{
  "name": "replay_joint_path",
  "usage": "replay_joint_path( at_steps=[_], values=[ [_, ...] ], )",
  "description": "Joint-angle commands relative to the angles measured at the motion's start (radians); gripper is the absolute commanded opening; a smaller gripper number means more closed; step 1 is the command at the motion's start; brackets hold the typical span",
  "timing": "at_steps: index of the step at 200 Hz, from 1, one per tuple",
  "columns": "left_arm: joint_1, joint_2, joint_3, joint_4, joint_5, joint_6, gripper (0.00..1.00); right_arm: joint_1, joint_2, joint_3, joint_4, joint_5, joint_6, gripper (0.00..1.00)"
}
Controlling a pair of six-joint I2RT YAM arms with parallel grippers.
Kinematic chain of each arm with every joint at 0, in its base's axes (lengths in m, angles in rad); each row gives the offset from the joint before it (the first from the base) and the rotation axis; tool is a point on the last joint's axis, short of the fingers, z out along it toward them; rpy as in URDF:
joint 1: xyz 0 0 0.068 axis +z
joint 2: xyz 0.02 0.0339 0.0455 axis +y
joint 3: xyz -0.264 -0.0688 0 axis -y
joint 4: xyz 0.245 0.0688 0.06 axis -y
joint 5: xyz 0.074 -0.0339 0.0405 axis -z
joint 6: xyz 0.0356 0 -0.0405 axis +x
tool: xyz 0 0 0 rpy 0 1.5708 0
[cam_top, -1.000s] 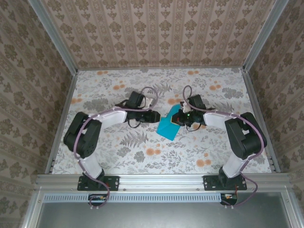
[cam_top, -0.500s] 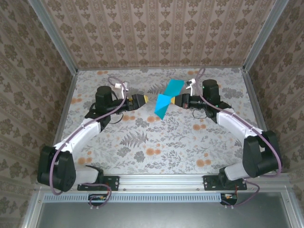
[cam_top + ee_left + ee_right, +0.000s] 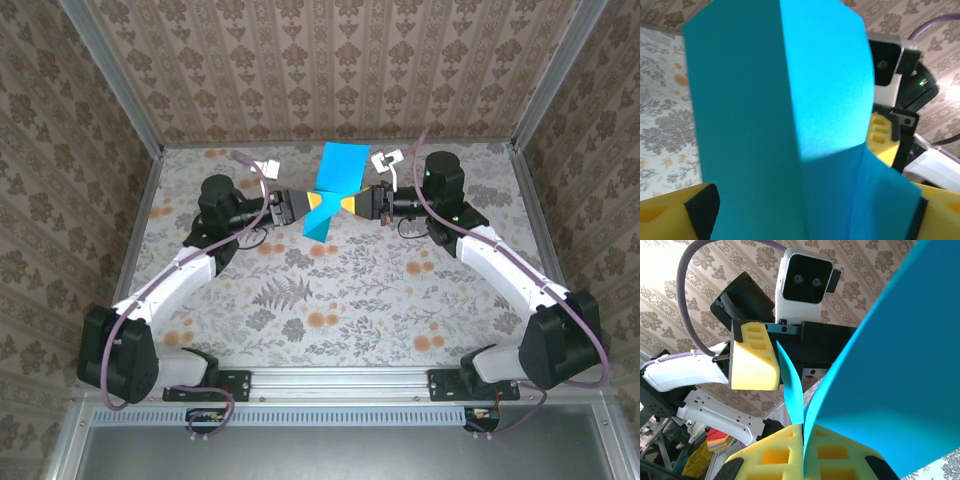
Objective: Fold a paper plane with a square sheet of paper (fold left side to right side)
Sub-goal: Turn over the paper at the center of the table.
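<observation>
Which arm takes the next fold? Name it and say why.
Left, probably. The left gripper stands open at the edge of the blue paper, free to pinch it. The right gripper is shut on it, holding it off the table.

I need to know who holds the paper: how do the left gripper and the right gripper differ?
The right gripper is pinched shut on the blue paper; the left gripper is open, its fingers standing either side of the paper, not clamping it. The right gripper points in from the right, the left gripper from the left. Both meet nearly tip to tip at the paper.
</observation>
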Motion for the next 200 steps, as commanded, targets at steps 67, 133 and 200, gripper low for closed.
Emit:
replay_joint_path(
  at_steps=[67,133,200],
  values=[
    [0.004,-0.009,0.022,0.093,0.033,-0.052,0.51,-0.002,0.014,-0.011,-0.048,0.030,-0.031,0.05],
    [0.015,-0.015,0.017,0.070,0.016,-0.039,0.37,-0.008,0.018,-0.024,-0.094,0.054,-0.053,0.07],
    [0.016,-0.013,0.021,0.020,0.001,-0.012,0.26,-0.009,0.052,-0.033,-0.095,0.067,-0.045,0.08]
  ],
)
